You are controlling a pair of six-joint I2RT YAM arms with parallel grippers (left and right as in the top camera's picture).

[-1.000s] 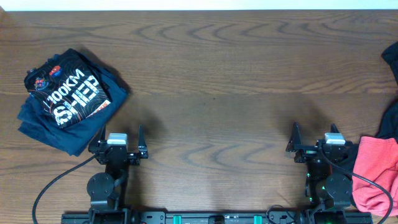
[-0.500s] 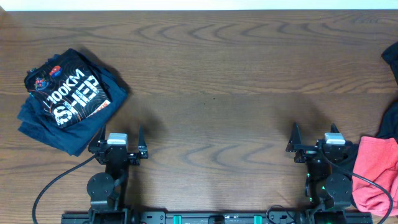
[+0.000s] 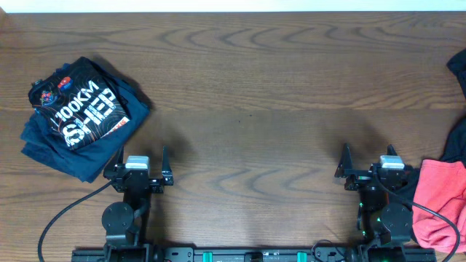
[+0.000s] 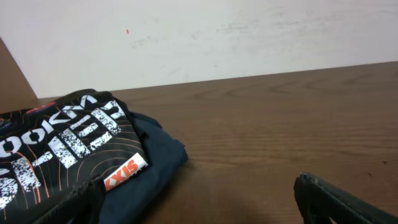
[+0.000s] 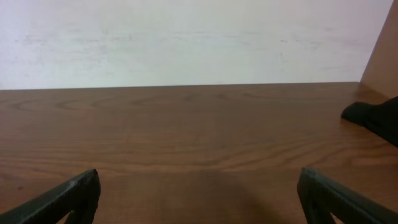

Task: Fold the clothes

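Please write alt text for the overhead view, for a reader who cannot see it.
A roughly folded navy "100KM" tee lies at the left of a wooden table, with a red garment and a black garment at the right edge. Both arms sit at the near edge, left hand and right hand open and empty.

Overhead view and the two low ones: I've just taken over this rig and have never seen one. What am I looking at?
Two robot arms sit at the near edge of a wooden table. The overhead view looks straight down on them. The other two pictures come from a camera on each wrist, looking forward between that arm's own dark fingers. The left end effector and right end effector are both open and hold nothing. A folded navy 100KM tee lies just beyond the left arm. A red garment lies beside the right arm, and black cloth shows at the right edge.
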